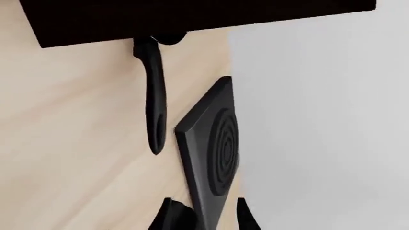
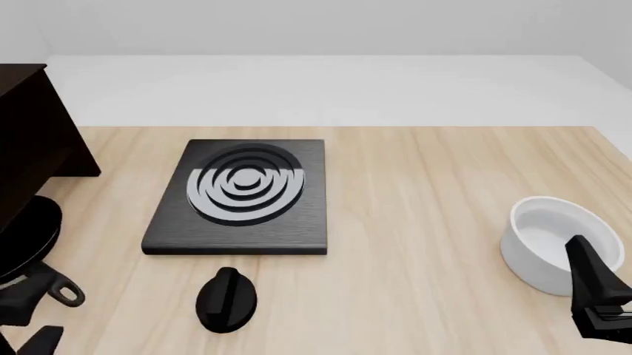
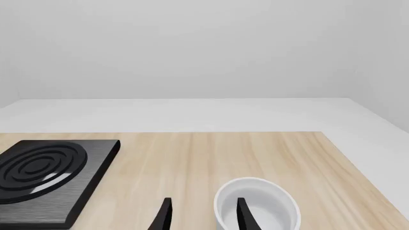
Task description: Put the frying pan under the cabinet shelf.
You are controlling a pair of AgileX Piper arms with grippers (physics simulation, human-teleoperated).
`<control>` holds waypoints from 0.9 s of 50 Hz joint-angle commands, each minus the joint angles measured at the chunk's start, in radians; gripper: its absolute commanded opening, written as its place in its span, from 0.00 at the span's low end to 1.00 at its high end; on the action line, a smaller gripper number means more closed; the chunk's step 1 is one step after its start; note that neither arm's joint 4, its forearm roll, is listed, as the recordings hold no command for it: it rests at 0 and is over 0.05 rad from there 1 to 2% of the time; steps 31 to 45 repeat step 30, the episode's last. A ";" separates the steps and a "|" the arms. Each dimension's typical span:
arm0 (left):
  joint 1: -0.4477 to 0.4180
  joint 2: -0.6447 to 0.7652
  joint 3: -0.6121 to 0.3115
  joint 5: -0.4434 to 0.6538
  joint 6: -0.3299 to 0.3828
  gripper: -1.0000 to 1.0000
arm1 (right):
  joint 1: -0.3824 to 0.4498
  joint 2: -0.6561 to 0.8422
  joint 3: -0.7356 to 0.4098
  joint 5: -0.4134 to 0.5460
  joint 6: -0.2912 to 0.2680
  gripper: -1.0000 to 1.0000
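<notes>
- Two arms sit at the near edge of the tabletop. The left gripper (image 1: 203,218) has its jaws spread and nothing between them. It is low at the near left corner and looks toward the pan's handle and the cabinet.
- The right gripper (image 3: 203,215) is also spread and empty, at the near right corner just beside the white bowl (image 2: 553,242).
- The frying pan (image 2: 28,235) lies at the left edge, its round body mostly tucked beneath the cabinet shelf (image 2: 35,133), with the long handle sticking out toward the near edge.
- I judge the pan stiff and fairly light, its glossy body slippery. The thin handle is the natural hold, gripped across its width, or pushed along its length.
- Farther in, the ringed black plate (image 2: 240,196) lies mid-table, a black knob (image 2: 227,299) nearer.
</notes>
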 commanded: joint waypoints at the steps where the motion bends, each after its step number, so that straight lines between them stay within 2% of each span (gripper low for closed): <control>1: -0.095 -0.005 -0.111 0.081 0.186 1.00 | 0.000 0.000 0.000 0.000 0.000 1.00; 2: -0.054 -0.005 -0.129 0.088 0.209 1.00 | 0.000 0.000 0.000 0.000 0.000 1.00; 3: -0.054 -0.005 -0.130 0.088 0.209 1.00 | 0.000 0.000 0.000 0.000 0.000 1.00; 4: -0.079 -0.006 -0.222 0.146 0.308 1.00 | 0.000 0.000 0.000 0.000 0.000 1.00; 8: -0.069 -0.005 -0.284 0.185 0.345 1.00 | 0.000 0.000 0.000 0.000 0.000 1.00; 9: -0.105 -0.005 -0.386 0.231 0.434 1.00 | 0.000 0.000 0.000 0.000 0.000 1.00; 12: -0.095 -0.005 -0.418 0.233 0.433 1.00 | 0.000 0.000 0.000 0.000 0.000 1.00; 13: -0.120 -0.005 -0.463 0.261 0.505 1.00 | 0.000 0.000 0.000 0.000 0.000 1.00; 15: -0.127 -0.006 -0.486 0.261 0.530 1.00 | 0.000 0.000 0.000 0.000 0.000 1.00; 16: -0.128 -0.006 -0.515 0.277 0.596 1.00 | 0.000 0.000 0.000 0.000 0.000 1.00; 21: -0.165 -0.006 -0.517 0.250 0.569 1.00 | 0.000 0.000 0.000 0.000 0.000 1.00; 22: -0.163 -0.006 -0.546 0.277 0.609 1.00 | 0.000 0.000 0.000 0.000 0.000 1.00; 25: -0.199 -0.006 -0.571 0.272 0.606 1.00 | 0.000 0.000 0.000 0.000 0.000 1.00; 26: -0.196 -0.006 -0.610 0.296 0.677 1.00 | 0.000 0.000 0.000 0.000 0.000 1.00; 27: -0.196 -0.006 -0.611 0.296 0.677 1.00 | 0.000 0.000 0.000 0.000 0.000 1.00; 29: -0.222 -0.005 -0.674 0.310 0.804 1.00 | 0.000 0.000 0.000 0.000 0.000 1.00; 45: -0.222 -0.005 -0.674 0.311 0.804 1.00 | 0.000 0.000 0.000 0.000 0.000 1.00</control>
